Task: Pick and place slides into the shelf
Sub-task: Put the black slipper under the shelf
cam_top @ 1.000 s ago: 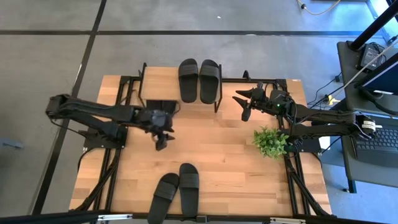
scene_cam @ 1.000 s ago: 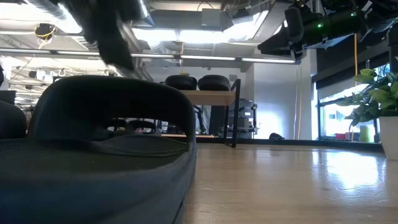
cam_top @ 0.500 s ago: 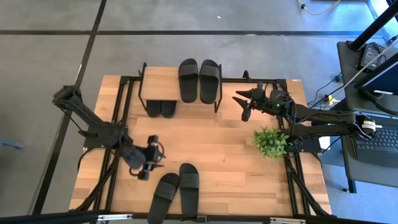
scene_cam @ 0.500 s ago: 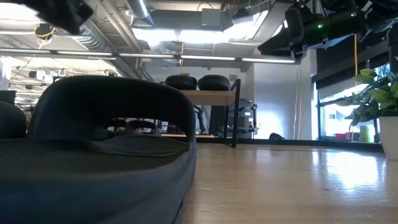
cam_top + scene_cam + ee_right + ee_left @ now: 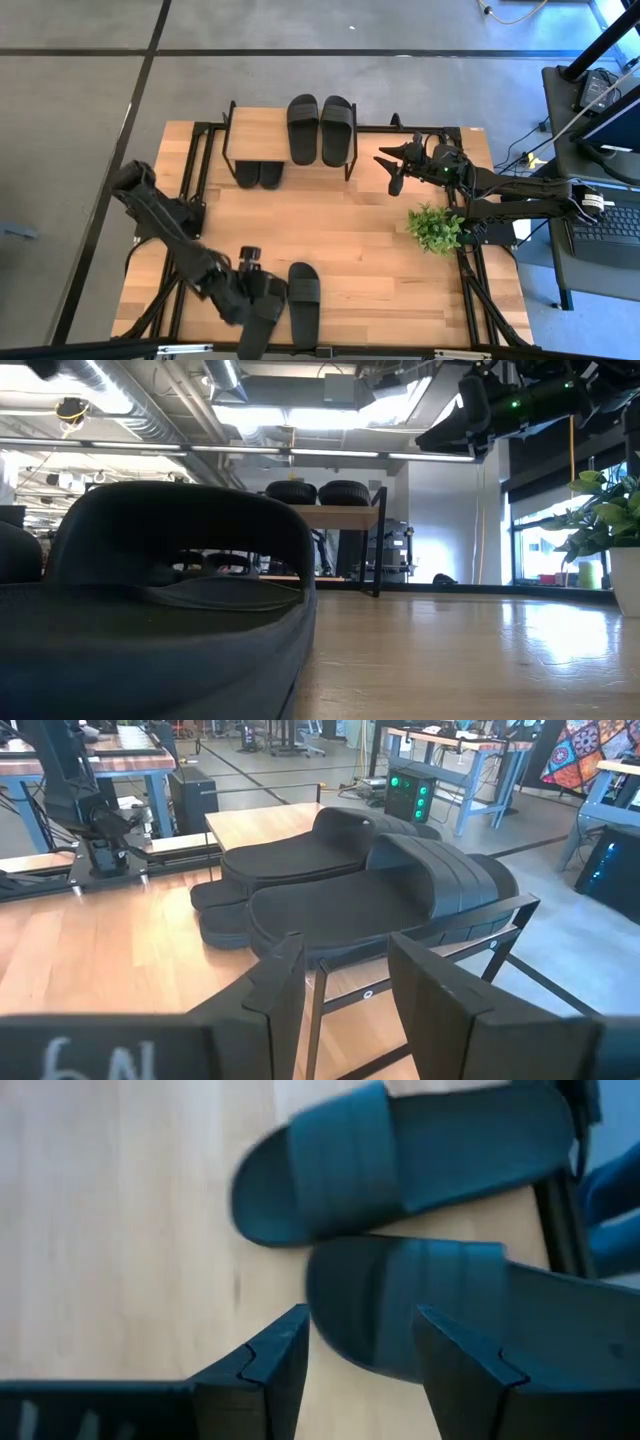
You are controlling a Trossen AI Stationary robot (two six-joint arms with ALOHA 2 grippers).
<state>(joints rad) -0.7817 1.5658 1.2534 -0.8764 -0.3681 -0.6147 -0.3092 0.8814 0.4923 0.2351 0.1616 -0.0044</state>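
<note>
Slides (image 5: 262, 317) under left hand (image 5: 360, 1345), open; writing unreadable.

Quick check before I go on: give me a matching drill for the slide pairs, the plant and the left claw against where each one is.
Things:
1. Pair of slides
2. Pair of slides
3. Pair of slides
4. Potted plant

Places:
A. On the table's near edge, with the left claw open above one of them
B. Under the shelf top, on the lower tier
C. On the shelf's plank top
D. On the table's right side, near the right arm

Pairs: 1-C, 2-B, 3-A, 4-D
</note>
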